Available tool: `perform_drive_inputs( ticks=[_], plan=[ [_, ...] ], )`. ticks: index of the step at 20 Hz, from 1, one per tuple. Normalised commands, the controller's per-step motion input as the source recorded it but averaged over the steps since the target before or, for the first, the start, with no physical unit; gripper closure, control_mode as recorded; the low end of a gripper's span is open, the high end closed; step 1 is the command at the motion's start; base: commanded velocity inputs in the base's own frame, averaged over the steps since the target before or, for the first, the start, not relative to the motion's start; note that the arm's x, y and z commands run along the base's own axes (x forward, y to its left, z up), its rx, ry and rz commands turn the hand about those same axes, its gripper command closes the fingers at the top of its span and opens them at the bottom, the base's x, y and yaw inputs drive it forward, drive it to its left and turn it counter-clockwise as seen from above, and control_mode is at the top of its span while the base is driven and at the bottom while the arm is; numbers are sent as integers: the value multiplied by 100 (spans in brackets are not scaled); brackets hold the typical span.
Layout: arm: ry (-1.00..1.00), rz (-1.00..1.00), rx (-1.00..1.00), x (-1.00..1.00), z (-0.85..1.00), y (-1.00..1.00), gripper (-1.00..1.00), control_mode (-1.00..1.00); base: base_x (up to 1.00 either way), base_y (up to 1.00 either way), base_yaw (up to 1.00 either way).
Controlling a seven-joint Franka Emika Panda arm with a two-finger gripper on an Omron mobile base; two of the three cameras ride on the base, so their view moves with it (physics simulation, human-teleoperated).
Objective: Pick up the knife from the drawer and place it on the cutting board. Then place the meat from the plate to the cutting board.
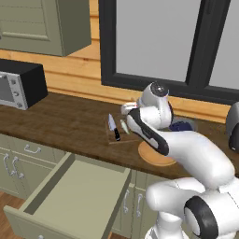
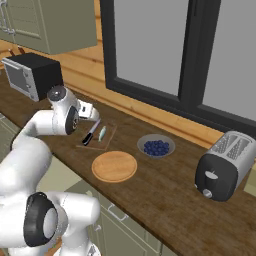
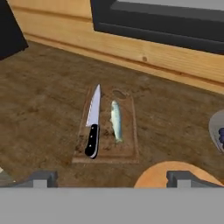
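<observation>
While the arm [image 2: 30, 135] is bending over the counter [image 1: 65, 123] with its hand raised above the board [image 3: 129, 146], the gripper [image 3: 111, 178] is looking down at it with jaws standing wide apart, gripping nothing. Its two fingertips [image 3: 43, 178] are sitting at the near edge of the hand view, well short of the board. The knife [image 3: 93, 122] is lying flat on the board's left half, blade pointing toward the window [image 2: 165, 45] wall, and the meat [image 3: 116, 120] is lying just beside it (parallel, apart from the blade). The plate [image 2: 114, 166] is sitting bare just beside the board, with the bowl [image 2: 156, 146] of blueberries beyond it and the toaster [image 2: 225, 165] farther along. The drawer [image 1: 74, 200] is hanging open below the counter. The microwave [image 1: 18, 84] is standing at the far left.
</observation>
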Motion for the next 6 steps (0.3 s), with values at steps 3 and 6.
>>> perform_drive_inputs(
  ticks=[3, 6],
  plan=[
    [-26, 0, 0, -100, 94, 0, -100, -100, 0, 0, 0],
    [-18, 0, 0, -97, 95, 0, -100, -100, 0, 0, 0]
  ],
)
